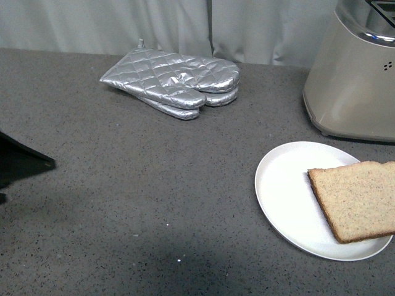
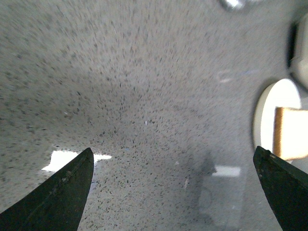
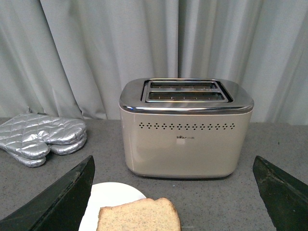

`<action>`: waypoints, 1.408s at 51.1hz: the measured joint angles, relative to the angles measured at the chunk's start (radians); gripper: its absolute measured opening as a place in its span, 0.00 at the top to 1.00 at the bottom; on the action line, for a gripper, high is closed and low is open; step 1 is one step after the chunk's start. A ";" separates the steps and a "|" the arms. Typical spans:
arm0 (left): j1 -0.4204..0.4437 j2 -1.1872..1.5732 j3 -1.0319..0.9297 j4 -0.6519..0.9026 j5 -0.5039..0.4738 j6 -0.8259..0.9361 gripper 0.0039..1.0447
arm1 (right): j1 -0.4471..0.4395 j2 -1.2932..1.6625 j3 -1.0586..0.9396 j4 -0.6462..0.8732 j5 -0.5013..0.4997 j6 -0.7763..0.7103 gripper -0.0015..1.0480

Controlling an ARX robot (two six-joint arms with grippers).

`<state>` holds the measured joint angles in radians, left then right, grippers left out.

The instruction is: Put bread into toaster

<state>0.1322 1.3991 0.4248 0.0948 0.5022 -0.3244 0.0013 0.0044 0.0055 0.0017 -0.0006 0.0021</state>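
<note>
Nearest the front camera sits the white plate point(image 1: 281, 191), toward the bench's point(image 1: 123, 209) near right corner. The bread point(image 1: 358, 198) lies flat on it and runs off the picture's right side. The toaster point(image 1: 355, 80) stands behind it at the far right. Silver oven mitts point(image 1: 176, 80) lie by the far edge, well apart from both. The slice's long axis seems to run roughly along the near edge, slightly skewed, though its cut-off end leaves that uncertain.

From the left wrist, the left gripper point(image 2: 173, 148) hangs over bare bench with its jaws spread wide and nothing between them. The plate point(image 2: 262, 113) and a strip of bread point(image 2: 291, 132) show off to one side, apart from it.

From the right wrist, the right gripper point(image 3: 173, 159) is also wide apart and empty, facing the toaster point(image 3: 185, 130) broadside. The bread point(image 3: 138, 215) is just beneath it on the plate point(image 3: 113, 192). A gently domed crust edge points at the toaster. The mitts point(image 3: 41, 137) lie beside it. The slots point(image 3: 185, 91) run along the toaster's length, parallel to that edge.

The slice looks light, soft and floppy, and is likely to bend or crumble under a hard pinch. I would take it gently at the firmer crust, where an edge nears the plate's rim. It would then need tipping upright, in line with a slot.
</note>
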 joint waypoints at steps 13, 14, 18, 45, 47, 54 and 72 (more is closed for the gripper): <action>0.198 -0.554 -0.394 0.585 -0.174 0.263 0.44 | -0.001 0.002 0.000 -0.001 -0.002 -0.001 0.09; 0.196 -0.626 -0.404 0.536 -0.182 0.274 0.48 | -0.001 0.002 0.000 -0.001 -0.002 0.000 0.09; 0.145 -0.904 -0.407 0.307 -0.251 0.293 0.62 | -0.001 0.000 0.000 -0.001 -0.001 0.000 0.09; -0.130 -1.395 -0.407 -0.094 -0.500 0.317 0.64 | -0.093 0.257 0.102 -0.165 -0.124 0.210 0.09; -0.130 -1.395 -0.407 -0.094 -0.503 0.317 0.56 | -0.140 0.401 0.113 -0.096 -0.080 0.293 0.09; -0.130 -1.395 -0.407 -0.094 -0.502 0.317 0.30 | -0.159 0.826 0.124 0.190 0.030 0.459 0.09; -0.130 -1.395 -0.407 -0.094 -0.502 0.319 0.06 | -0.121 1.295 0.047 0.583 0.195 0.672 0.09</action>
<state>0.0025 0.0040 0.0181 0.0006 0.0006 -0.0055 -0.1200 1.2995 0.0528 0.5850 0.1944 0.6739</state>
